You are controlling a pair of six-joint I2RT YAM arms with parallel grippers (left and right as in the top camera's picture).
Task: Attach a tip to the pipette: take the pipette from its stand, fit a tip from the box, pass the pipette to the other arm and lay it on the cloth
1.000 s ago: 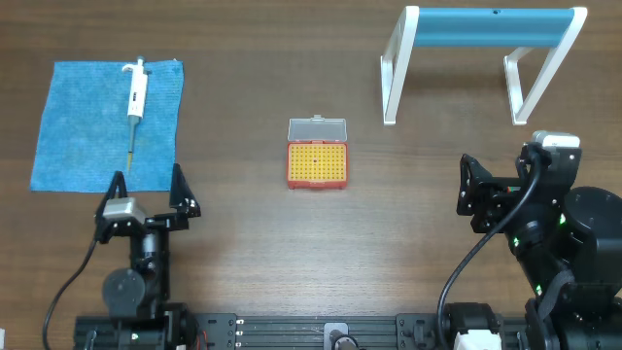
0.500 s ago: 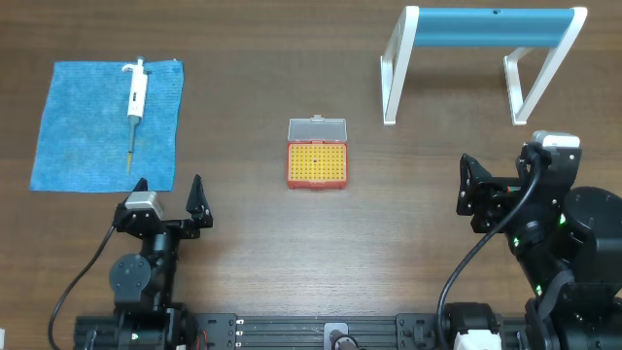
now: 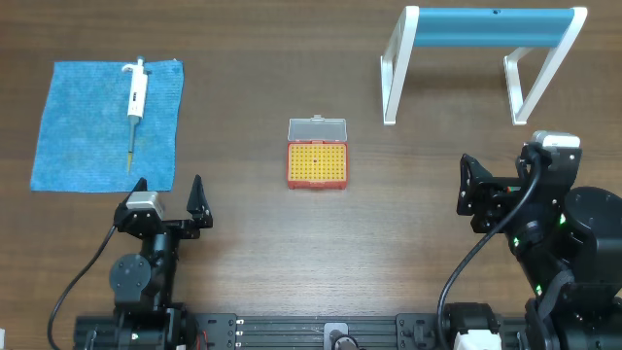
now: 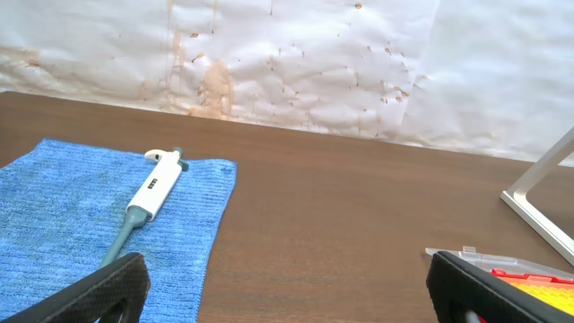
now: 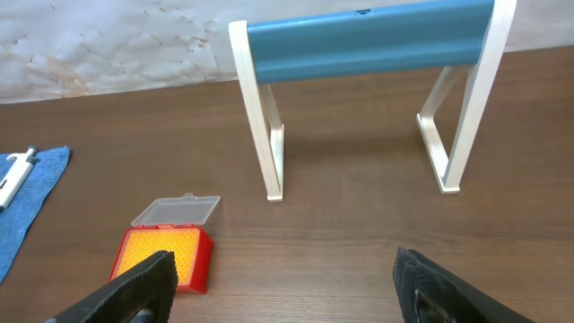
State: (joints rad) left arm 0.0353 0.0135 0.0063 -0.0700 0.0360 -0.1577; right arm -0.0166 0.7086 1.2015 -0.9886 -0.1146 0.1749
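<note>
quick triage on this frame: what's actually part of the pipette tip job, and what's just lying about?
Part of the job:
pipette, lying on the blue cloth
tip box, lid open
stand, nothing hanging on it
left gripper and right gripper, both open

Just there:
table
paper-covered wall behind it

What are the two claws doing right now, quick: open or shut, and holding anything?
Left claw: open, holding nothing.
Right claw: open, holding nothing.
</note>
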